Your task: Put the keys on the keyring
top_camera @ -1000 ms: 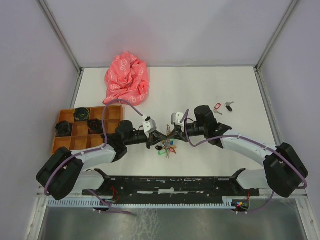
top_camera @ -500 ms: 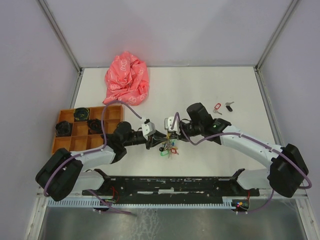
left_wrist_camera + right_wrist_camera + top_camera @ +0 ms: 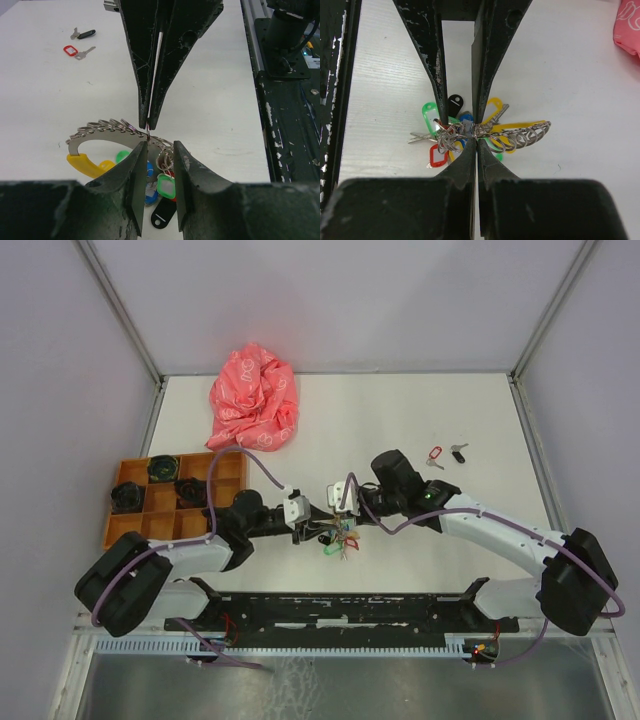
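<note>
The keyring [image 3: 340,536] is a silver clip with several rings and coloured tags, held above the table's middle front. My right gripper [image 3: 345,519] is shut, its tips [image 3: 476,142] pinching a ring of the keyring [image 3: 520,135]. My left gripper [image 3: 317,526] faces it from the left. Its jaws stand open [image 3: 158,147] on either side of the keyring [image 3: 100,127], touching nothing. The keys lie apart at the right rear: the red-headed key [image 3: 434,453] [image 3: 71,50] and the black-headed key [image 3: 459,452] [image 3: 86,34].
A crumpled pink cloth [image 3: 254,398] lies at the back left. An orange compartment tray [image 3: 165,502] with black parts sits at the left edge. A black rail [image 3: 340,605] runs along the near edge behind the arm bases.
My left gripper has opened and let go of the keyring. The right gripper, still shut on the keyring, has turned in place, and the left arm has drawn back a little.
</note>
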{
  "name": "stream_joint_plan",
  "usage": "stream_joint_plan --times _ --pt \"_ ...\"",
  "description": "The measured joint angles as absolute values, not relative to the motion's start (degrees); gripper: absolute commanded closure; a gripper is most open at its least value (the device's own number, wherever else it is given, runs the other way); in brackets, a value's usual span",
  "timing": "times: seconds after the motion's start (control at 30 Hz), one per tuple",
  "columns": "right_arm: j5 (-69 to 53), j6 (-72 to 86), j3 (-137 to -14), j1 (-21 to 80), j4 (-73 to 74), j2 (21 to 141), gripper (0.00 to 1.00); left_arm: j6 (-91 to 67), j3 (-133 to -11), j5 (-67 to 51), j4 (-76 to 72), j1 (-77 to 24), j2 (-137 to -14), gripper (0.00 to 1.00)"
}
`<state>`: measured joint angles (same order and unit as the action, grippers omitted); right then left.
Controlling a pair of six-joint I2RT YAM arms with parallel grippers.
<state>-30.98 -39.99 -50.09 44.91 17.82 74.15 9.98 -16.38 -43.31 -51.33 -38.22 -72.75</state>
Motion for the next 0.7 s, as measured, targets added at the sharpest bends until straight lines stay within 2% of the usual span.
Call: stream_joint_plan --times 0.4,0.7 --pt "-31.7 -40.4 -49.5 44.9 17.2 74.1 0.99 13.1 -16.4 -39.6 -52.5 -40.2 -74.4 0.72" --pt "-32.5 -40.6 -49.3 44.9 17.2 74.1 0.99 13.4 -16.3 -38.3 -52.6 -40.4 -74.7 0.8"
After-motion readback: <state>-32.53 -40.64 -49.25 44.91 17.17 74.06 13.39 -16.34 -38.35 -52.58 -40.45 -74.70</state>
